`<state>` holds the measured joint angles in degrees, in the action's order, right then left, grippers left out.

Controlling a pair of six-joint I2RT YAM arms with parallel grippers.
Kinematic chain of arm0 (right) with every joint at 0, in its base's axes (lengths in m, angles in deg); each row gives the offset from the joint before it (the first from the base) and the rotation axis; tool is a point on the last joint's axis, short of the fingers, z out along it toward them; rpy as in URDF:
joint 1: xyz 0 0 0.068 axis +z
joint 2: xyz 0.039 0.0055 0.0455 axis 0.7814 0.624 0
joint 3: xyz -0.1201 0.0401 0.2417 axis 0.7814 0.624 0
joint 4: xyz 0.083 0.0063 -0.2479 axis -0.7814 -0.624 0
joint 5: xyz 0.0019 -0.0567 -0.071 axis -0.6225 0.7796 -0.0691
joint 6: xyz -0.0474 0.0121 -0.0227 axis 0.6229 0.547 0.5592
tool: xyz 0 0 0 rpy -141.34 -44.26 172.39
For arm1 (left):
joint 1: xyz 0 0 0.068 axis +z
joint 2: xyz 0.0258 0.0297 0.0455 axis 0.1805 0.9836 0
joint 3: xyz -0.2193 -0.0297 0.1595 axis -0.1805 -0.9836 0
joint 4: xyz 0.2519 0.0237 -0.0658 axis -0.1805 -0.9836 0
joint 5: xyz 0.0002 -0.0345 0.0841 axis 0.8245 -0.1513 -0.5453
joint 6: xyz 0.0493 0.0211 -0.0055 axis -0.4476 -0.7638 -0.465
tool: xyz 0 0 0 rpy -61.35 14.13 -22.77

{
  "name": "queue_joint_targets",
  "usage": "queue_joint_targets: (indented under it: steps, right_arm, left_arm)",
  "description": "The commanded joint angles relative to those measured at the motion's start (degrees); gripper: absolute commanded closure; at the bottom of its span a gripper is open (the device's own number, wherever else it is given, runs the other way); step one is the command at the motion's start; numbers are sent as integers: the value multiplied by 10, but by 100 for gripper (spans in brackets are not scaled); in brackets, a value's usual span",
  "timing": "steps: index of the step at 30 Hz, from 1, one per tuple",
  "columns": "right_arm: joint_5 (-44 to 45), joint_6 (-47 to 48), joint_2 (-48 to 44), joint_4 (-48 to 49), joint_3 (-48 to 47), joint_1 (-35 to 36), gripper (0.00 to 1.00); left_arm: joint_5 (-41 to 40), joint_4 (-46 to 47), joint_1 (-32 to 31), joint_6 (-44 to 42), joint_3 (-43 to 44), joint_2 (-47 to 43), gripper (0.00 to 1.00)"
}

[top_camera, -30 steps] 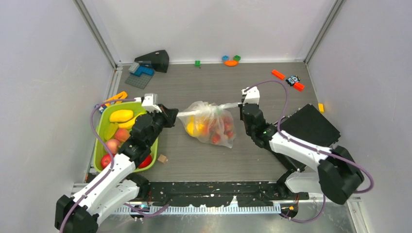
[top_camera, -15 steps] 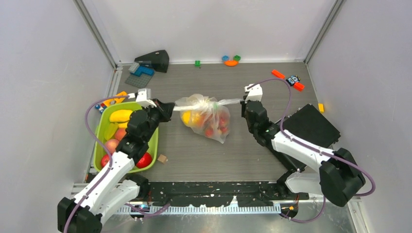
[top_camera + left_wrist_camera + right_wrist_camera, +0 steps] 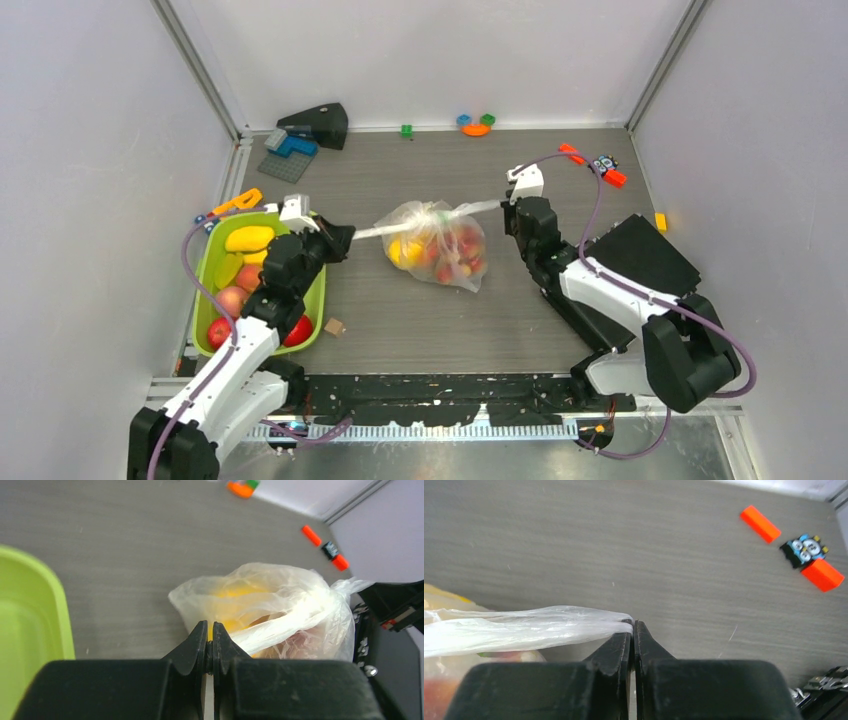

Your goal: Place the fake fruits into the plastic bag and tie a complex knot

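Since the lime-green tray (image 3: 203, 290) holds leftover fruits (image 3: 249, 238), treat this as knot work on a part-filled plastic bag (image 3: 437, 245), which lies right of the tray and apart from it. Your left gripper (image 3: 345, 234), over the tray's far right corner, and your right gripper (image 3: 512, 205), beyond the bag, are each clamped on a handle loop (image 3: 480, 208). Pull outward evenly and level, so the knot (image 3: 433, 212) cinches without tearing.
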<state>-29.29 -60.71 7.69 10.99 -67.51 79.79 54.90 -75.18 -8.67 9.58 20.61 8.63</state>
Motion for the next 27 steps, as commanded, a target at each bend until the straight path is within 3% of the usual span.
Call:
queue_joint_targets:
  steps: [1,12,19,24,26,27]
  right_arm:
    - [197,32,10,-40,23,-103,95]
    - [132,28,-33,-45,17,-108,95]
    - [88,26,-5,-32,24,-107,95]
    - [61,22,-5,-41,14,-104,94]
    - [50,18,-7,-43,13,-103,78]
    - [41,16,-10,-41,14,-103,73]
  left_arm:
    - [-157,22,68,-36,-35,-11,100]
    - [-65,36,76,-31,16,12,100]
    - [-30,75,76,-17,8,57,100]
    - [-11,47,76,-18,29,56,100]
    - [-12,36,76,-14,32,50,96]
    - [-17,32,76,-11,32,46,88]
